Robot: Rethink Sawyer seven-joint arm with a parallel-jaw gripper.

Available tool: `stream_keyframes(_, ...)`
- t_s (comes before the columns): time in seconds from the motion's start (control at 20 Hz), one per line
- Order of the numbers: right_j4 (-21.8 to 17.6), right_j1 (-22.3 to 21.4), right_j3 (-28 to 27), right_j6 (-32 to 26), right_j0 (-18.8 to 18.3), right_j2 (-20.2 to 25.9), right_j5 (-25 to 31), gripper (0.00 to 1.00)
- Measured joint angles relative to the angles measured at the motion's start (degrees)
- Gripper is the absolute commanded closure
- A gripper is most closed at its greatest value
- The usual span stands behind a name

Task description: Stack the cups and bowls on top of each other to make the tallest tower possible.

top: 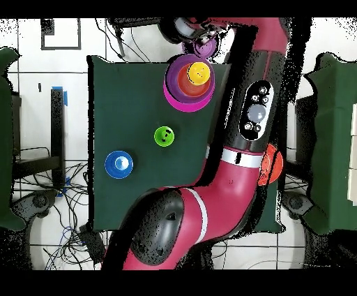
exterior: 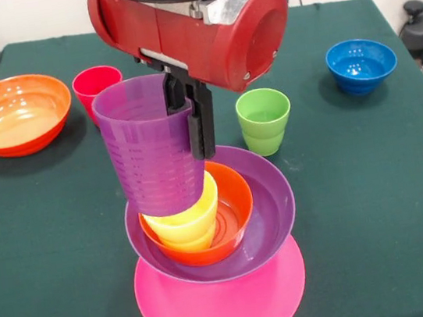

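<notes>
Gripper (exterior: 195, 125) clamped over the rim of the purple cup (exterior: 151, 147), one finger inside, one outside, cup tilted and clear of the yellow cup (exterior: 192, 216). Below, yellow cup nested in small orange bowl (exterior: 233, 203), inside purple bowl (exterior: 270, 213), atop upturned pink bowl (exterior: 224, 306). Beyond the tower: green cup (exterior: 264, 119), red cup (exterior: 95, 84), large orange bowl (exterior: 12, 115), blue bowl (exterior: 361, 65), all on green table (exterior: 51, 252).

The gripper (exterior: 194, 117) pinches the purple cup's (exterior: 151, 147) rim, holding it tilted over the yellow cup (exterior: 189, 223) nested in the small orange bowl (exterior: 234, 206), purple bowl (exterior: 270, 213) and upturned pink bowl (exterior: 224, 306)
</notes>
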Motion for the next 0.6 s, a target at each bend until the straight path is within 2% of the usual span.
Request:
stream_keyframes(0.25, 0.44, 0.0, 0.07, 0.0, -0.04, -0.41, 0.0, 1.0)
stream_keyframes(0.6, 3.62, -0.01, 2.1, 0.0, -0.08, -2.27, -0.11, 1.0)
